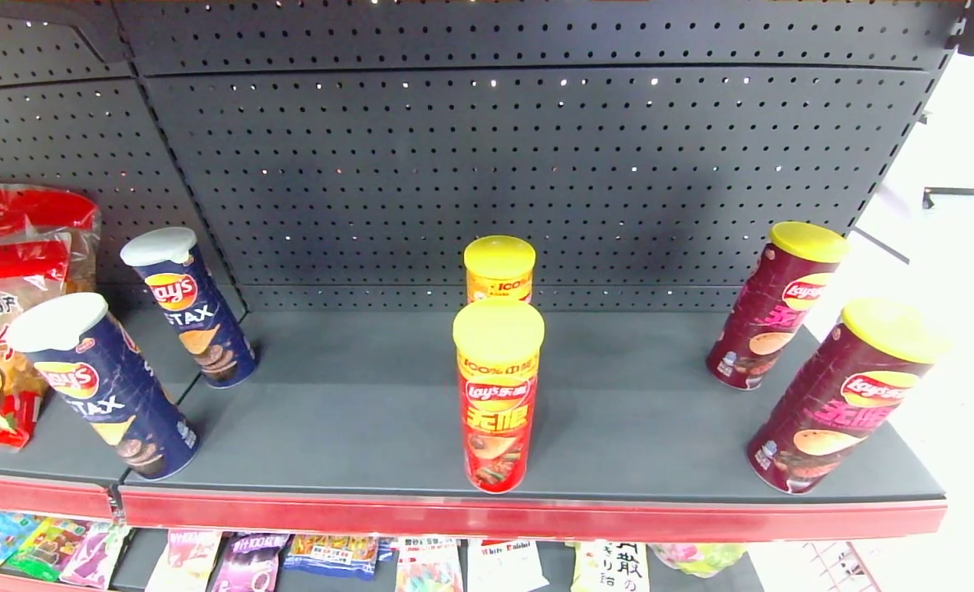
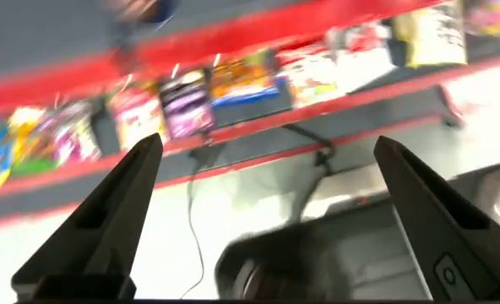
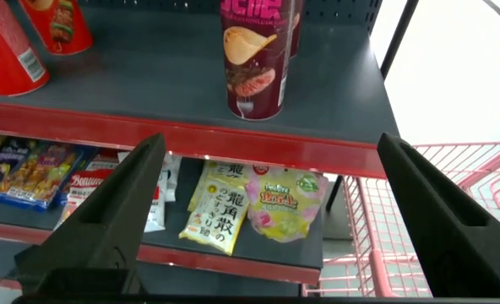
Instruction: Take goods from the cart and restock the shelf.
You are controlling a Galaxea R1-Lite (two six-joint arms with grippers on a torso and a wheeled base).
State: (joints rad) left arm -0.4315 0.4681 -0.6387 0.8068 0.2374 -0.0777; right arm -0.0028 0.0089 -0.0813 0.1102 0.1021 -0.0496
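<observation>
- Navy cardboard crisp tubes with white lids [image 1: 100, 382] stood upright at the left of the grey metal shelf [image 1: 355, 411], long axes vertical, labels outward, likely for shoppers.
- Left gripper [image 2: 267, 142] gaped wide and empty; blurred snack packets [image 2: 187, 105] lay beyond its jaws.
- Right gripper [image 3: 271, 139] was likewise wide, holding nothing; a maroon yellow-lidded tube [image 3: 254, 59] stood upright ahead of its jaws, with the red wire cart [image 3: 372, 241] beside them.

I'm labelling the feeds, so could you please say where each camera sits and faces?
Head: on the robot's head, looking down at chip cans on the shelf.
Left wrist: behind the open left gripper, facing lower-shelf snack bags and floor.
Right wrist: behind the open right gripper, facing the shelf edge and cart.
Shared: head and right wrist show the maroon can.
</observation>
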